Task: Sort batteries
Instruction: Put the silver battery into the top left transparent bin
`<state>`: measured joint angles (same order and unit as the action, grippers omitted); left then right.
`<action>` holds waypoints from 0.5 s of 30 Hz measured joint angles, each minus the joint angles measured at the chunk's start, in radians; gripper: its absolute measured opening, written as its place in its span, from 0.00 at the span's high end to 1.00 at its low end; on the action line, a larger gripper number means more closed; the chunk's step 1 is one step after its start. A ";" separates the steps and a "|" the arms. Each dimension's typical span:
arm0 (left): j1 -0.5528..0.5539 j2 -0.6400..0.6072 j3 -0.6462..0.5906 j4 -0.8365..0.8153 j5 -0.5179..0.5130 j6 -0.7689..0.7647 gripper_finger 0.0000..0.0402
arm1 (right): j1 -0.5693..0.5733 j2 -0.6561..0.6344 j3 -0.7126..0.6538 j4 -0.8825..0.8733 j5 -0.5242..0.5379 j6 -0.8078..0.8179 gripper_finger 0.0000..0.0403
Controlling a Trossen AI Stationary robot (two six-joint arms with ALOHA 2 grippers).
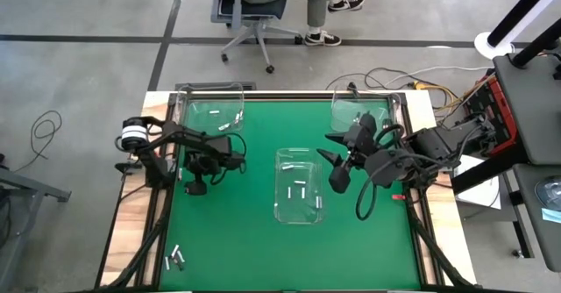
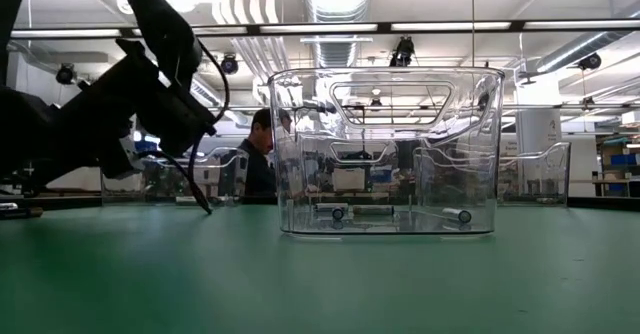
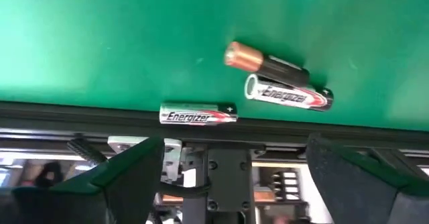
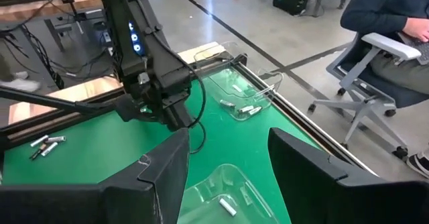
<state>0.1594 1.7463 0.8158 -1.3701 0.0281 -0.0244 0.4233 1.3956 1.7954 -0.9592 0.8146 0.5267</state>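
Two batteries [image 3: 198,115] read "Energizer"; left pincer [image 3: 228,177] and right pincer [image 4: 228,167] both gape wide, holding nothing.

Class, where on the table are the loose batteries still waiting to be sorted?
In the high view, the loose batteries lie at the green mat's near-left corner, beside the wooden edge.

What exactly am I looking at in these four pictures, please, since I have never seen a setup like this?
It is a robot with two dark arms at a green table. One picture looks straight down, one looks level across the tabletop, and two come from cameras on the wrists. The left gripper and the right gripper both hang open above the mat, holding nothing. Three clear bins stand there: a middle bin with a few batteries and two at the far edge. More loose batteries lie near the front left corner; the left wrist camera shows three close up. A person sits on a chair beyond the table.
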 joint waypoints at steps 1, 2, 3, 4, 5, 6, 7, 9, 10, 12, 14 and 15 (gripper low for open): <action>-0.022 -0.004 0.000 -0.001 0.000 0.000 0.16 | 0.002 0.000 0.000 0.000 0.000 0.000 0.51; -0.046 -0.010 0.001 -0.004 0.001 0.000 0.16 | 0.002 0.000 0.000 0.000 0.000 0.000 0.51; -0.071 -0.016 0.001 -0.008 0.007 -0.001 0.17 | 0.002 0.000 0.000 0.000 0.000 0.000 0.51; -0.092 -0.023 0.001 -0.012 0.015 -0.001 0.17 | 0.002 0.000 0.000 0.000 0.000 0.000 0.52; -0.111 -0.032 0.000 -0.018 0.026 -0.002 0.17 | 0.002 0.000 0.000 0.000 0.000 0.000 0.52; -0.126 -0.042 -0.001 -0.023 0.039 -0.002 0.17 | 0.002 0.000 0.000 0.000 0.000 0.000 0.52; -0.136 -0.051 -0.004 -0.023 0.046 -0.003 0.17 | 0.002 0.000 0.000 0.000 0.000 0.000 0.52; -0.143 -0.065 -0.006 -0.019 0.039 -0.013 0.17 | 0.002 0.000 0.000 0.000 0.000 0.000 0.51; -0.139 -0.068 -0.006 -0.019 0.023 -0.021 0.17 | 0.002 0.000 0.000 0.000 0.000 0.000 0.51; -0.119 -0.065 -0.006 -0.014 -0.022 -0.037 0.17 | 0.002 0.000 0.000 0.000 0.000 -0.002 0.52; -0.093 -0.053 -0.006 -0.013 -0.046 -0.047 0.17 | 0.002 0.002 0.000 0.000 0.000 -0.003 0.52; -0.080 -0.045 -0.006 -0.010 -0.046 -0.047 0.17 | 0.002 0.002 0.000 -0.001 0.000 -0.003 0.52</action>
<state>0.0798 1.7010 0.8099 -1.3798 -0.0174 -0.0713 0.4255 1.3977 1.7954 -0.9600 0.8146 0.5232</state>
